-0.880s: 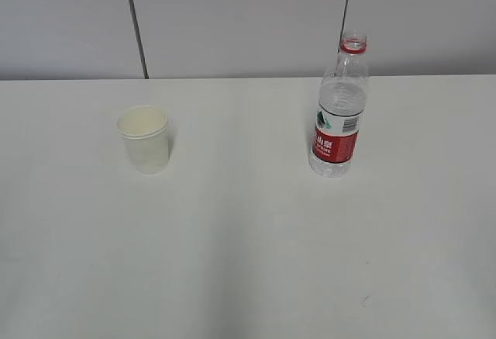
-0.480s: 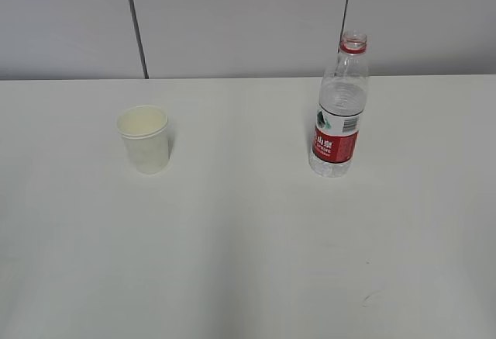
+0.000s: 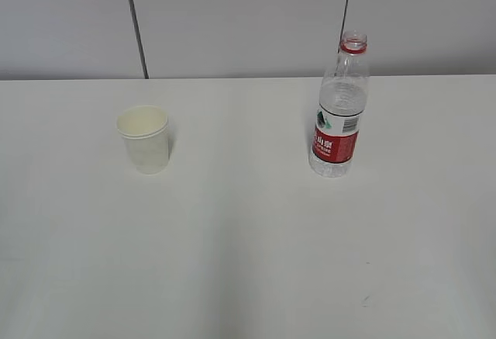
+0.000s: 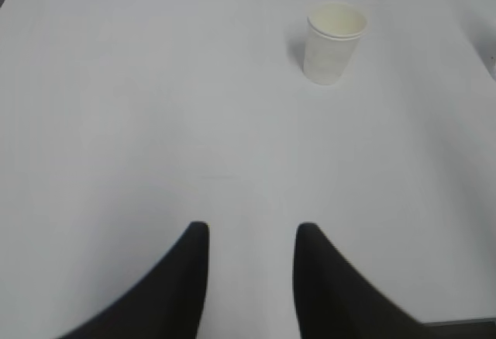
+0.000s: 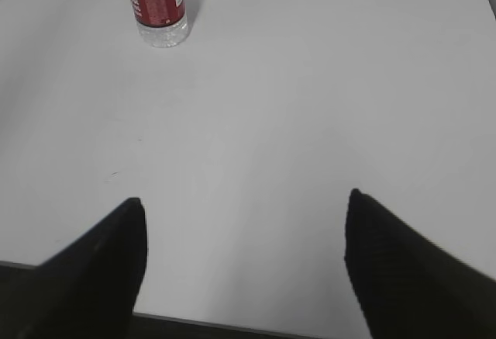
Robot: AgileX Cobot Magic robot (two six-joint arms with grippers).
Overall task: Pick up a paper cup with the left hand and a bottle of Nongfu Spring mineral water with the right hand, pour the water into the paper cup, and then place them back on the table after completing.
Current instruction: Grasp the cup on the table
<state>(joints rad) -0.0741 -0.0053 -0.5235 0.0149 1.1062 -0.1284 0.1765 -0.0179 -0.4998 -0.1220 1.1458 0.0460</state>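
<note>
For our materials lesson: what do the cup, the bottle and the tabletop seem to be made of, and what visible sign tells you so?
Cup: likely paper, matte cream-white, opaque, with a rolled rim.
Bottle: likely thin clear plastic; you can see through it, with ridged walls, a glossy red label and a red neck ring, no cap.
Tabletop: plain white, matte, with no glare; material unclear, perhaps laminate.

bottle | red label | white print, unreadable

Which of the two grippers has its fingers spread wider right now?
The right hand: its black fingers stand far apart, while the left hand shows only a narrow gap.
</note>
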